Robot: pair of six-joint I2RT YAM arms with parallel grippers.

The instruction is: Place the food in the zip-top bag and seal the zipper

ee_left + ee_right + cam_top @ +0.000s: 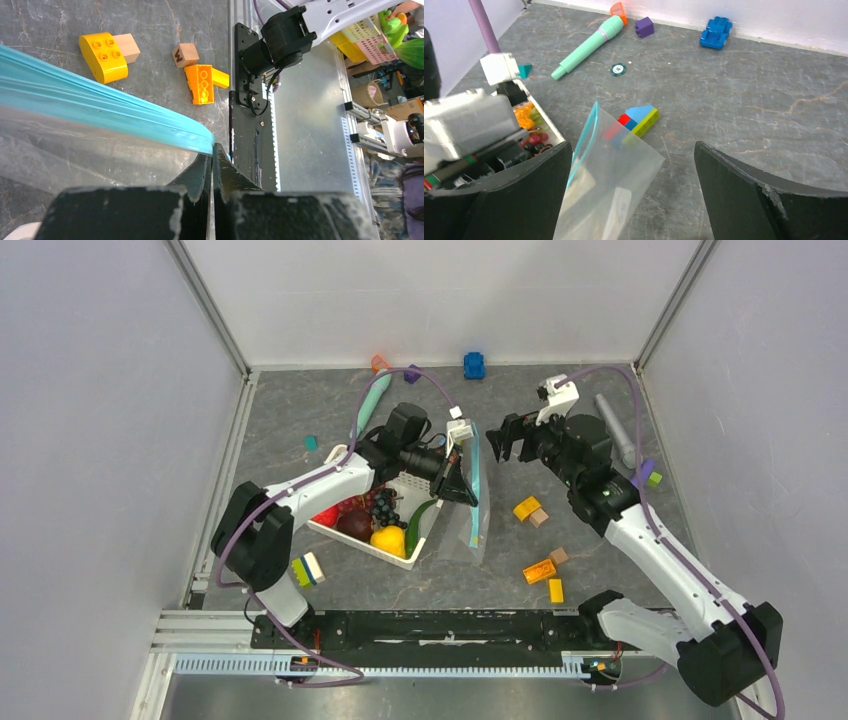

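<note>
Two arms meet over a grey table. The left gripper (462,485) is pinched tight on the zipper (100,107), a light-blue strip, and holds the zip-top bag (470,530) lifted by that edge just beside a white basket (360,542). The right gripper (500,443) hangs near the bag's far end, fingers spread wide, touching nothing. The food (372,525) lies in the basket, and the bag looks empty of it. Loading seems not yet begun. Probably the mouth must be opened next, with the right fingers catching one lip alone.
</note>
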